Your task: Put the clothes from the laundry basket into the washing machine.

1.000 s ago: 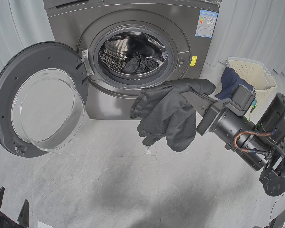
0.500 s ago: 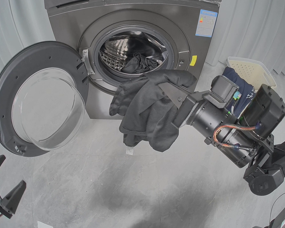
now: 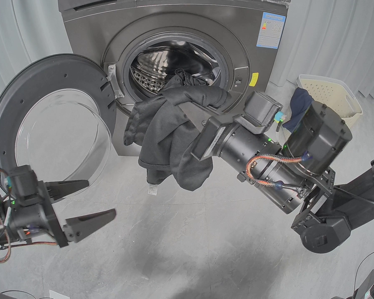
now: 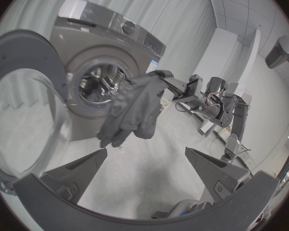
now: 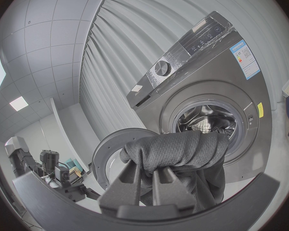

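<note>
You are swinging the right gripper (image 3: pixel 186 109), clamped on the dark garment (image 3: pixel 164 136), toward 10 o'clock, nearing the open washing machine (image 3: pixel 112 34).

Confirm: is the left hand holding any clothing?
No, the left hand is open and empty, near the open washer door.

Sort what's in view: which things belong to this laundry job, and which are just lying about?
Job: grey garment in the right gripper; black clothes in the washing machine; open door; laundry basket with navy garment; left gripper, open.
About: curtain; blue sticker on machine.
</note>
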### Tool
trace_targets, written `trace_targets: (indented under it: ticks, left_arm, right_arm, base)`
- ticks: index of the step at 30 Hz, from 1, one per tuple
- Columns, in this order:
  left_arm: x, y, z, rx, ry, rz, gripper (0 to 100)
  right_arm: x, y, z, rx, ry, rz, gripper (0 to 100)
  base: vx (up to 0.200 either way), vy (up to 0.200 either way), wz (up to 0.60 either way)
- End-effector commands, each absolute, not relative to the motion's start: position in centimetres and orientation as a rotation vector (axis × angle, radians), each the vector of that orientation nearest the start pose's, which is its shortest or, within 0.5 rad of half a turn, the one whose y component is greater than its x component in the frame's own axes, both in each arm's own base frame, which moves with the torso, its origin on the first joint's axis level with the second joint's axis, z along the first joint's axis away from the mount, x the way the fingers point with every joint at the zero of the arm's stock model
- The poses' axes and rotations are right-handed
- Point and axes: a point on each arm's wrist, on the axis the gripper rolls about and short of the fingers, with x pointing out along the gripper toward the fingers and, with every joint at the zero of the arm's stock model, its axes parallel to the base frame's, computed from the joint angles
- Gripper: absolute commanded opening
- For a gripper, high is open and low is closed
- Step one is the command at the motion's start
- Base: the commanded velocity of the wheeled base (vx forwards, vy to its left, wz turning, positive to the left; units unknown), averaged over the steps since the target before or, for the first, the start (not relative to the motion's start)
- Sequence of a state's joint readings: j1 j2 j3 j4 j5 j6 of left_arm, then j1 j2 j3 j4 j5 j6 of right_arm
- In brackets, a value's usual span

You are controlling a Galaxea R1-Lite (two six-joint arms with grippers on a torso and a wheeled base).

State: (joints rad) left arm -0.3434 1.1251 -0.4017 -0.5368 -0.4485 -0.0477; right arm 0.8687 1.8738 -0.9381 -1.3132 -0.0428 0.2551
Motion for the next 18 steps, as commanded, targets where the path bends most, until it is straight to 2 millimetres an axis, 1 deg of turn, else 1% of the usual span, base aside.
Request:
trace_targets:
  ticks: [1,6,7,8,10,11,14,18]
  left_arm:
    - [19.5,-10.0,17.6,-0.081,0.351,-0.916,100]
    - [21.9,-11.0,17.3,-0.089,0.353,-0.917,100]
    - [21.9,-11.0,17.3,-0.089,0.353,-0.917,100]
    - [22.7,-11.2,17.0,-0.091,0.349,-0.912,100]
    - [23.0,-11.3,16.9,-0.091,0.349,-0.911,100]
    - [23.7,-11.5,16.3,-0.094,0.351,-0.906,100]
    - [24.5,-11.8,15.6,-0.094,0.341,-0.897,100]
    - [25.5,-12.2,15.2,-0.092,0.308,-0.892,100]
  right_arm:
    - [23.6,28.2,22.2,0.408,-0.238,0.865,0]
    - [23.5,28.1,22.2,0.410,-0.241,0.864,0]
    - [23.5,28.1,22.2,0.410,-0.241,0.864,0]
    - [23.4,28.2,22.2,0.411,-0.242,0.867,0]
    - [23.3,28.3,22.3,0.412,-0.242,0.870,0]
    - [23.2,28.3,22.3,0.413,-0.243,0.875,0]
    - [23.1,28.3,22.4,0.414,-0.246,0.876,0]
    - [22.9,28.4,22.5,0.416,-0.248,0.881,0]
  base:
    - [0.000,0.000,0.00]
    - [0.000,0.000,0.00]
    - [0.000,0.000,0.00]
    - [0.000,0.000,0.00]
    - [0.000,0.000,0.00]
    - [0.000,0.000,0.00]
    - [0.000,0.000,0.00]
    - [0.000,0.000,0.00]
